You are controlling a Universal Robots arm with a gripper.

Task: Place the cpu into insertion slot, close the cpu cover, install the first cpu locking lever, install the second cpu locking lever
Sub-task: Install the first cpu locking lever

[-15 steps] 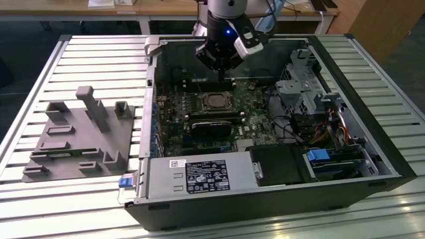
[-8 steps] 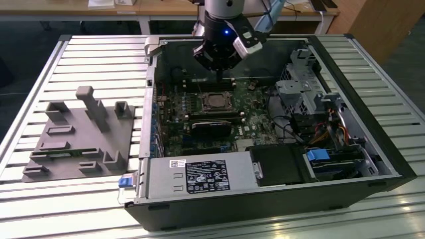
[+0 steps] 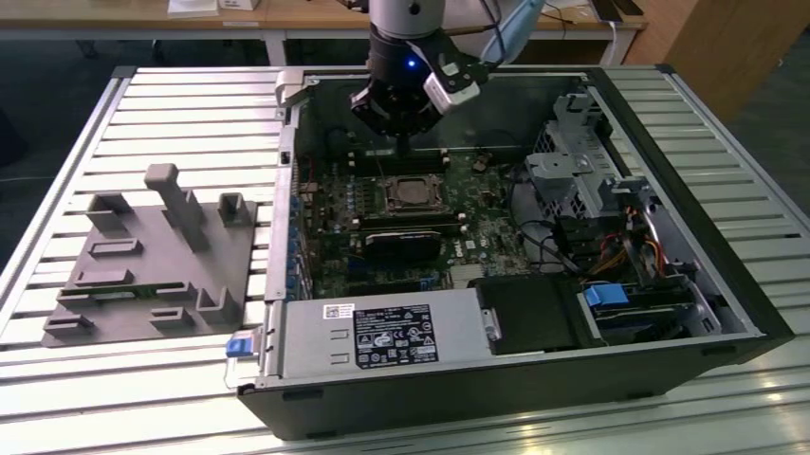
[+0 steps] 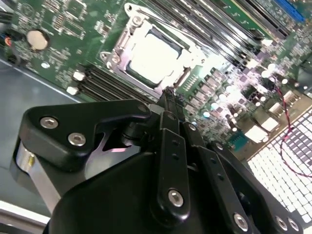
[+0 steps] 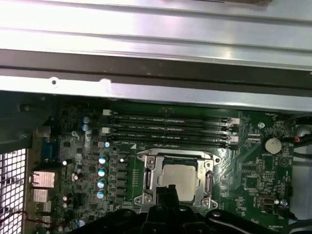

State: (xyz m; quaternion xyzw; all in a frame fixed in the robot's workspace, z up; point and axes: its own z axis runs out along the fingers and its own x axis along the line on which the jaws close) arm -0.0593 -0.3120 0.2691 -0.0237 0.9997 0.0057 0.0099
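Note:
The cpu lies flat with its silvery top up in the insertion slot on the green board inside the open computer case. The cpu cover is down around it as a metal frame. My gripper hangs just above the board beside the far edge of the socket, a little apart from the frame. Its black fingers are pressed together with nothing between them. I cannot tell how the locking levers stand.
Memory slots run beside the socket. A black block sits on its near side, a grey power box at the front, and drive bays with cables on the exterior view's right. A grey fixture lies on the slatted table.

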